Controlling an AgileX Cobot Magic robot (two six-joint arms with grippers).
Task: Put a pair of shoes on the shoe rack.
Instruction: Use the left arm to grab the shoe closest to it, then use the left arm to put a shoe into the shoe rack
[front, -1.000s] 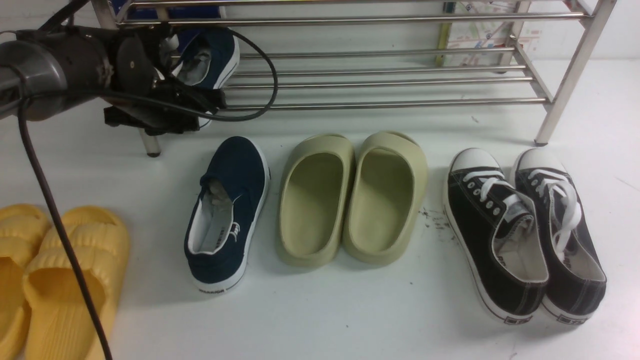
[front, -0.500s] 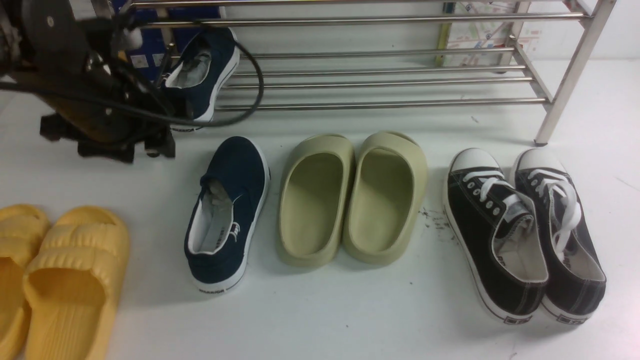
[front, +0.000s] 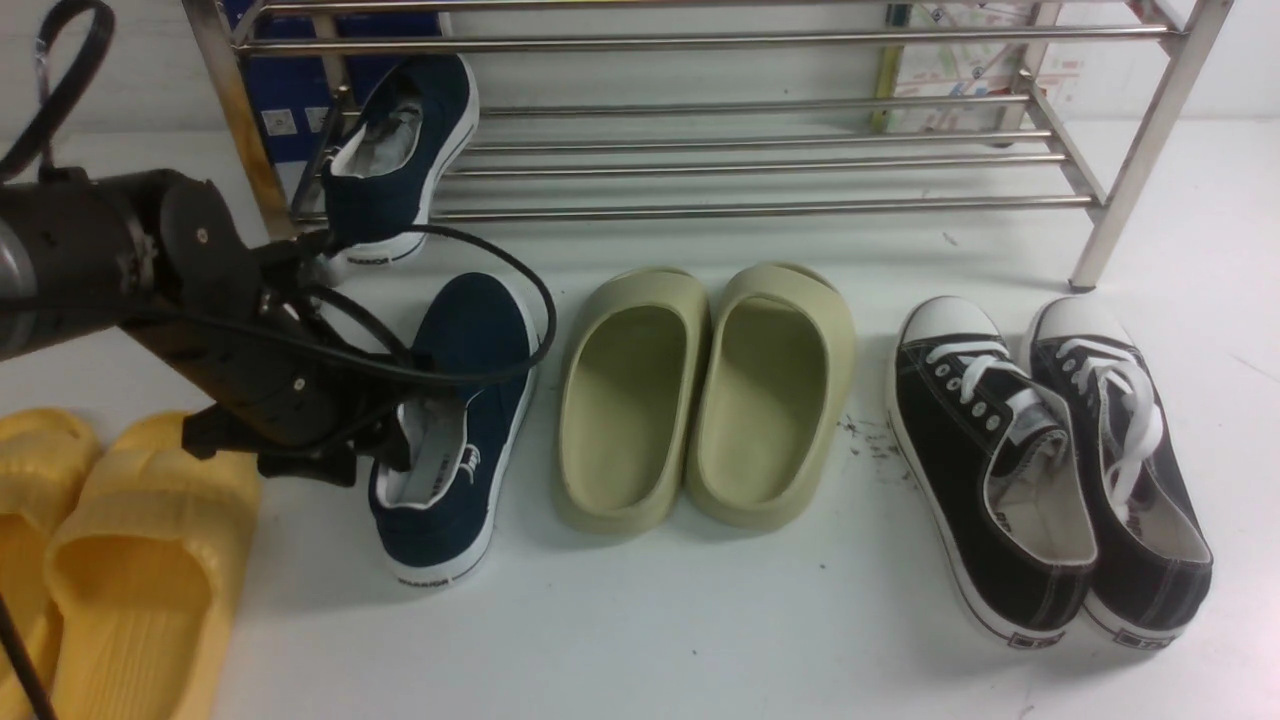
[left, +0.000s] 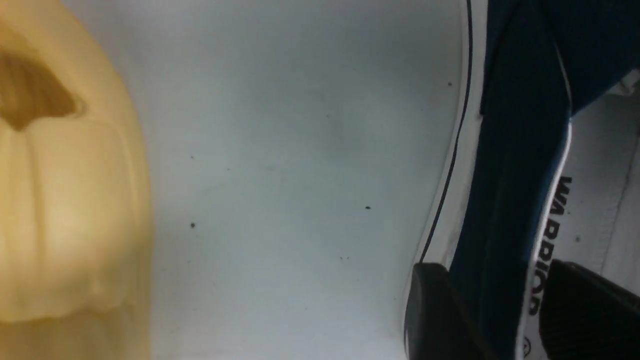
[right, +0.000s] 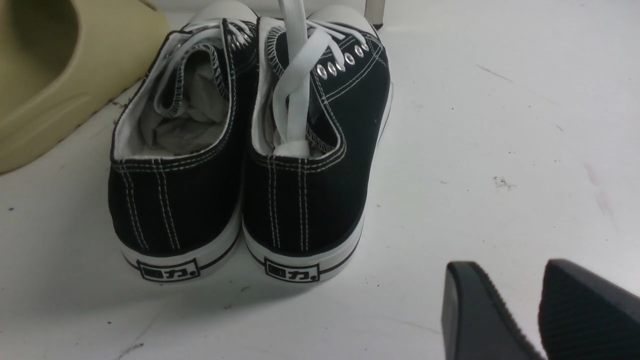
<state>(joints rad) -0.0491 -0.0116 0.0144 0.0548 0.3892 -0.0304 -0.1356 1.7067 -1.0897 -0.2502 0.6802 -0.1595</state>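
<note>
1. We saw one wide, shiny stainless-steel shoe rack (front: 760, 211) with long horizontal bars.
2. We counted two black canvas lace-up sneakers with white toe caps (front: 975, 480) side by side. Each heel bore one boxed label (right: 292, 270); we read "力" as the last character, the one before it being unclear.
3. We counted two olive-green foam slides (front: 625, 410), side by side between the black pair and the navy shoe on the white surface (front: 700, 630).
4. We counted two yellow ridged slides (front: 150, 520) at the left, both cut off by the front view's edge.
5. We counted two navy canvas slip-on sneakers with white rubber soles. One (front: 400, 190) lay on the rack's lower tier at its left end, heel over the front bar; the other (front: 480, 420) sat on the surface, toe towards the rack. "WARRIOR" was printed on the latter's insole (left: 600, 200).
6. We had two grippers. The left one's (left: 497, 280) jaws stood well parted, straddling the lower navy shoe's side wall; we could not tell whether they touched it. The right one's (right: 510, 270) jaws were partly open, holding nothing.
</note>
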